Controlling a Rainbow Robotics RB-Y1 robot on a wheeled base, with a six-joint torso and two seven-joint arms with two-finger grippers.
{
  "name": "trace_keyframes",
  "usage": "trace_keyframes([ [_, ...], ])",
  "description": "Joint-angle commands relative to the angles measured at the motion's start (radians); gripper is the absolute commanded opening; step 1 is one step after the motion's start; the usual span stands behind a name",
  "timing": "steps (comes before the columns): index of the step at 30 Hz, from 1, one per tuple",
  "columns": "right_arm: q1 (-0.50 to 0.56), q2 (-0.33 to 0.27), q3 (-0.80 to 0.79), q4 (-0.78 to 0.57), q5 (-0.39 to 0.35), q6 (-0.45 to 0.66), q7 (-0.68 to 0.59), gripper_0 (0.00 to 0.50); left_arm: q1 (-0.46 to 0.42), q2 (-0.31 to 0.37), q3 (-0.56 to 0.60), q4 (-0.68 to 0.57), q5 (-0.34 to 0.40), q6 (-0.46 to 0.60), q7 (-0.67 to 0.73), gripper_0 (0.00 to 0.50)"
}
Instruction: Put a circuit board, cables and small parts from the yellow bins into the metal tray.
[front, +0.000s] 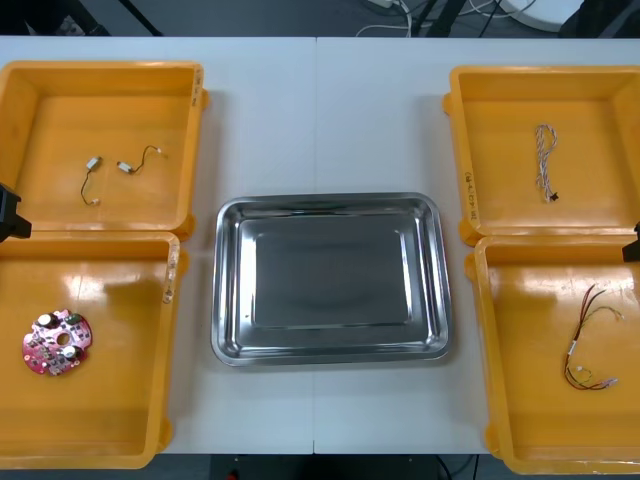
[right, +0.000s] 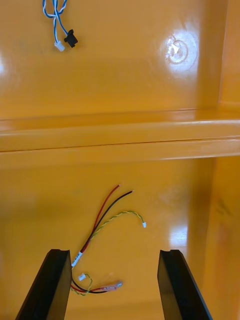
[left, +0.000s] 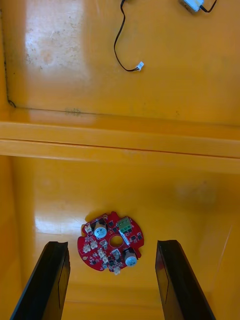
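Left tool (left: 111, 243), right tool (right: 114, 251): both spread apart.

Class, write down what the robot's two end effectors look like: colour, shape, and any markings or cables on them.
The left end effector, above the circuit board, and the right end effector, above the red and yellow cable, look alike. Each has two plain matt black fingers, flat slabs with squared tips. No markings or cables show on them.

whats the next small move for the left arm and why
Probably lower the left gripper straight down: its fingers stand open with the red circuit board below, between them, in the near left bin, and the metal tray is bare. The right gripper hovers open over the red and yellow cable.
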Motion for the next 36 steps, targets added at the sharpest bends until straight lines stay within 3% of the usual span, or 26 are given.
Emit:
trace_keyframes([
  [1, -0.013, 0.000, -0.037, -0.038, 0.014, 0.000, 0.022, 0.500, 0.017, 0.046, 0.029, -0.031, 0.007, 0.008, -0.122, 0.500],
  [17, 0.023, 0.068, -0.037, -0.036, 0.035, -0.001, -0.024, 0.500, 0.000, 0.067, 0.016, -0.006, 0.037, 0.008, -0.148, 0.500],
  [23, 0.042, 0.097, -0.037, -0.039, 0.038, -0.006, -0.055, 0.500, 0.002, 0.099, -0.002, -0.003, 0.047, 0.008, -0.254, 0.500],
  [30, 0.086, 0.097, -0.037, -0.075, 0.029, -0.020, -0.208, 0.500, 0.010, 0.135, -0.049, -0.003, 0.063, 0.008, -0.344, 0.500],
  [36, 0.126, 0.099, -0.037, -0.101, 0.026, -0.021, -0.311, 0.500, 0.045, 0.158, -0.086, 0.009, 0.083, -0.058, -0.449, 0.500],
])
